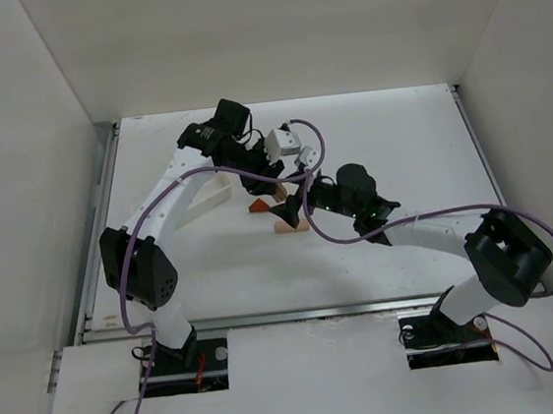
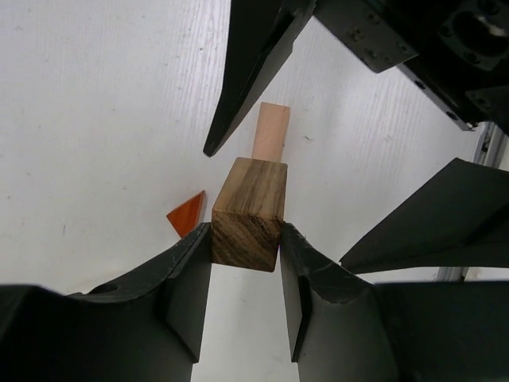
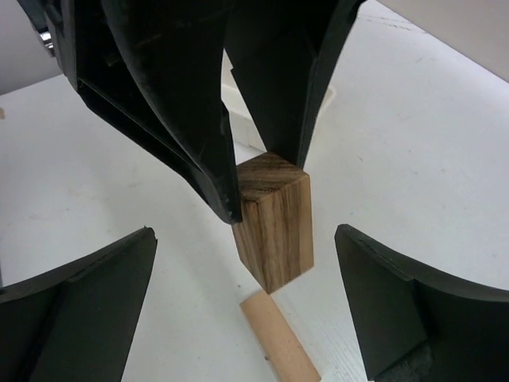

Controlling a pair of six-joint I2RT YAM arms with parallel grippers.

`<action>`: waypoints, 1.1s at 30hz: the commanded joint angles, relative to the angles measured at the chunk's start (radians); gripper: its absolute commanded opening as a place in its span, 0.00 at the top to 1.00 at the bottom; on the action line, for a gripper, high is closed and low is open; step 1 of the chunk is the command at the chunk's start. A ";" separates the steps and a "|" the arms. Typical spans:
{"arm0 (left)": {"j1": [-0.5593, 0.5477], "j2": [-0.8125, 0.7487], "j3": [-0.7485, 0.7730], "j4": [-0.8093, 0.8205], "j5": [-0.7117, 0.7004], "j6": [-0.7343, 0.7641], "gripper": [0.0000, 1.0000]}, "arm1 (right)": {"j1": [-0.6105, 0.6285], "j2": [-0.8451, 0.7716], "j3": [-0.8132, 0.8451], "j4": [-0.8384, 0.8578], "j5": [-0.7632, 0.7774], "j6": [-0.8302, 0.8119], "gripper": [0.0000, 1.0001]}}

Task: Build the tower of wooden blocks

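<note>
Top view: the left pincer [image 1: 280, 189] and right pincer [image 1: 294, 205] are seen close together mid-worktop [image 1: 400, 154] over a tan bar [image 1: 290, 226].
Left wrist view: a grained wood block [image 2: 248, 211] is clamped in the left pincer near the bar, with a reddish triangular piece [image 2: 188, 213] beside it.
Right wrist view: the right pincer is spread wide, flanking the block.

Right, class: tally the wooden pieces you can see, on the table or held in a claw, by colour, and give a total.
dark grained brown block, held in the left claw: 1
pale tan bar, lying on the table: 1
red-orange triangular piece, lying on the table: 1
Total: 3
</note>
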 commanded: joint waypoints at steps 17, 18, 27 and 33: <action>-0.098 0.060 -0.042 0.091 -0.156 0.065 1.00 | 0.012 -0.670 -0.342 -0.290 0.467 0.054 0.00; -0.107 0.071 -0.042 0.100 -0.156 0.065 1.00 | 0.012 -0.716 -0.359 -0.314 0.507 0.063 0.00; -0.201 0.135 -0.046 0.140 -0.292 0.050 1.00 | 0.012 -1.042 -0.345 -0.508 0.954 0.236 0.00; -0.226 0.145 -0.055 0.114 -0.352 0.013 1.00 | 0.012 -1.064 -0.336 -0.556 1.098 0.279 0.00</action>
